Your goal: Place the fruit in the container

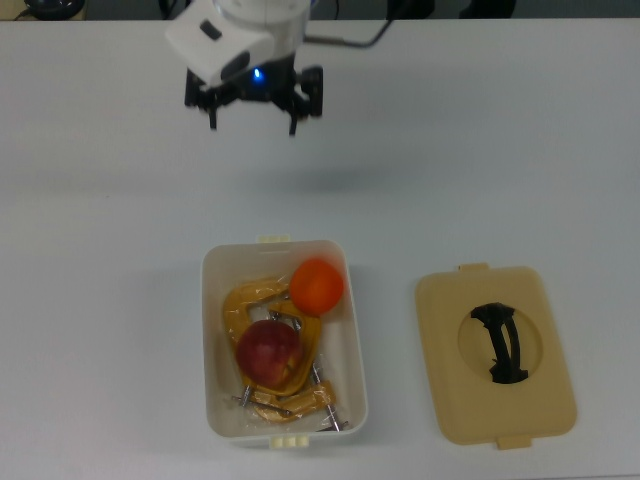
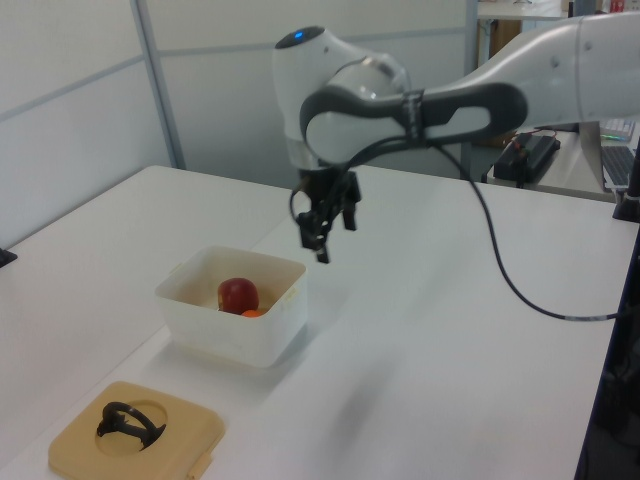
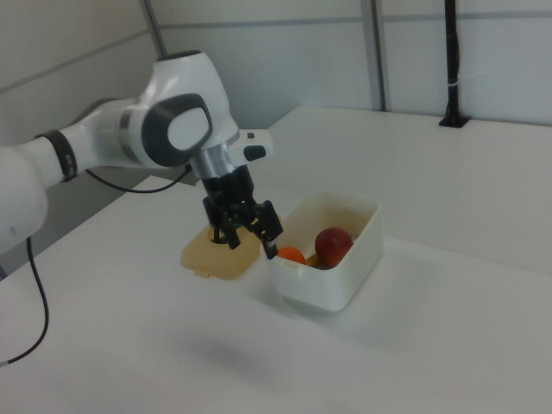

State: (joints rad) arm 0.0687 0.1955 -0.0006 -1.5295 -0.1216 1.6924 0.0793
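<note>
Both fruits lie inside the white container (image 1: 352, 330), which stands on the white table (image 1: 100, 250). The orange fruit (image 1: 317, 285) sits in the tub's corner nearest the top view's upper right, touching the wall there. The dark red apple (image 1: 268, 349) with a yellow patch rests just beside it toward the top view's lower left, cradled on yellow-orange metal clamps (image 1: 285, 400) that fill the tub's floor. In the left view the apple (image 2: 237, 294) shows above the rim with a sliver of the orange fruit (image 2: 252, 312) beside it; in the right view both the apple (image 3: 333, 244) and the orange fruit (image 3: 291, 255) show over the near wall.

The gripper (image 1: 252, 126) hangs in the air well apart from the container, toward the top view's upper edge, its black fingers spread wide and holding nothing. A blue light glows on the wrist above them.

The tan lid (image 1: 495, 355) with its black handle (image 1: 498, 342) lies flat on the table at the top view's right, near the container but not touching it.

No brand, label or writing can be read on any of these things.
</note>
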